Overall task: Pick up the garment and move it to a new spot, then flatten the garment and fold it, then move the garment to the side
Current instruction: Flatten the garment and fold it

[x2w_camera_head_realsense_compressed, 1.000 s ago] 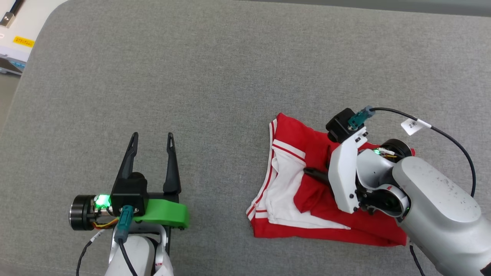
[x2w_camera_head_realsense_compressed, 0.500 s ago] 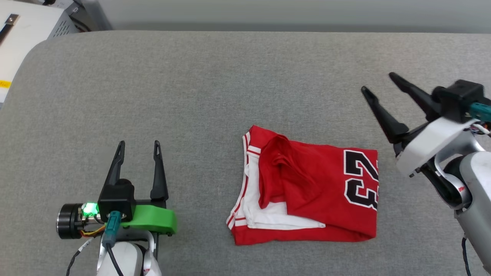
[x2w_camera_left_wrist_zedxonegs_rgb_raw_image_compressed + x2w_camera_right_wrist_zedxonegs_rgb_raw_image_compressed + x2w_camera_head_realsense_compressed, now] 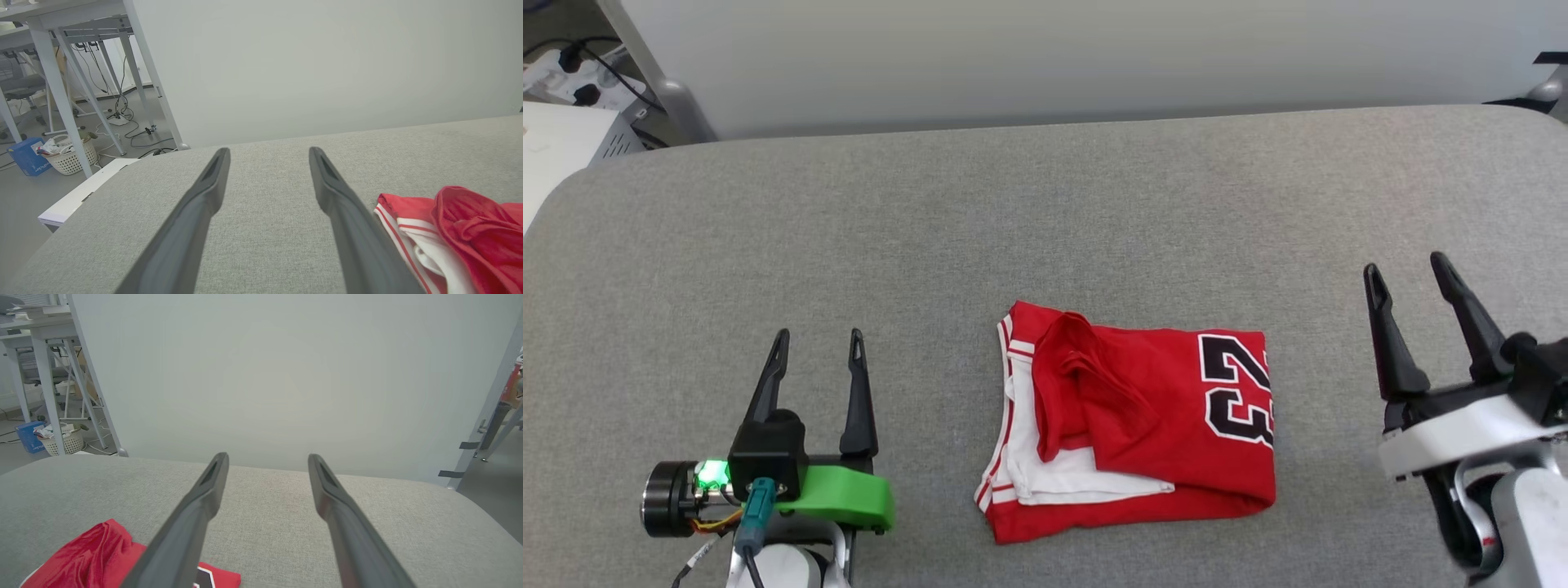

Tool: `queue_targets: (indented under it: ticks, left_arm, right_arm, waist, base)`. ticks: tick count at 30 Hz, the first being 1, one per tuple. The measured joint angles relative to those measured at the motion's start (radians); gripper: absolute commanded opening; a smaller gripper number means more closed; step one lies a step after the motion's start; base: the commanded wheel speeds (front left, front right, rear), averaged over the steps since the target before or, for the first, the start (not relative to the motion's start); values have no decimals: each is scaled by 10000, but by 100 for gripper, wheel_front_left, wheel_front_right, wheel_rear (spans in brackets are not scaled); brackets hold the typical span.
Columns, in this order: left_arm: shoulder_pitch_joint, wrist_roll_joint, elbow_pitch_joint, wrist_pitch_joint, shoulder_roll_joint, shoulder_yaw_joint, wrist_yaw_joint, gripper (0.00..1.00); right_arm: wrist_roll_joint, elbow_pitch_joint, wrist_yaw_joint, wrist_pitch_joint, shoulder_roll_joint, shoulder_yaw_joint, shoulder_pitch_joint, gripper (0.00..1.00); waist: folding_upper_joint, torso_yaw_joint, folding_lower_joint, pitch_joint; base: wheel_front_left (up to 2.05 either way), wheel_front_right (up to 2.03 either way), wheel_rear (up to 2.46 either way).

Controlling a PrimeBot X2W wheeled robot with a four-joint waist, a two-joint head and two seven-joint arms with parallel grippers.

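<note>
The garment (image 3: 1143, 416), a red jersey with a white part, striped trim and a black "23", lies folded into a rough square on the grey table (image 3: 1045, 212), a loose red flap bunched on top. My left gripper (image 3: 818, 341) stands open at the lower left, well apart from the garment. At the lower right my right gripper (image 3: 1406, 268) is open and empty, to the garment's right. The left wrist view has the garment (image 3: 457, 232) to the right of the open left gripper (image 3: 267, 152). In the right wrist view the garment (image 3: 94, 555) lies lower left of the open right gripper (image 3: 267, 457).
A pale wall (image 3: 1045, 57) runs behind the table's far edge. White desk legs (image 3: 65, 81), cables and a basket (image 3: 71, 153) stand on the floor beyond the table's left end. A white unit (image 3: 556, 155) sits off the left corner.
My right gripper has let go of the garment, opened, and drawn back to the right, off the cloth. The head view has tilted up. The left arm has moved a little.
</note>
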Motion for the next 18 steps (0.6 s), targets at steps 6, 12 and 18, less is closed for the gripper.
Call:
queue_targets:
  ticks: [6,12,18]
  left_arm:
    - [453,-17,25,0,-21,63,-58,100]
    - [609,-17,102,0,-65,134,-59,100]
    - [607,-17,188,0,-104,155,-65,100]
  right_arm:
    - [-359,-190,0,-102,709,-441,1088,100]
    - [-523,-178,0,-105,1080,-560,1583,100]
    - [-696,-205,0,-115,974,-575,1582,100]
  waist:
    - [0,17,0,-261]
    - [0,188,0,-266]
    - [0,282,0,-163]
  base:
    - [0,0,0]
    - [0,0,0]
    - [0,0,0]
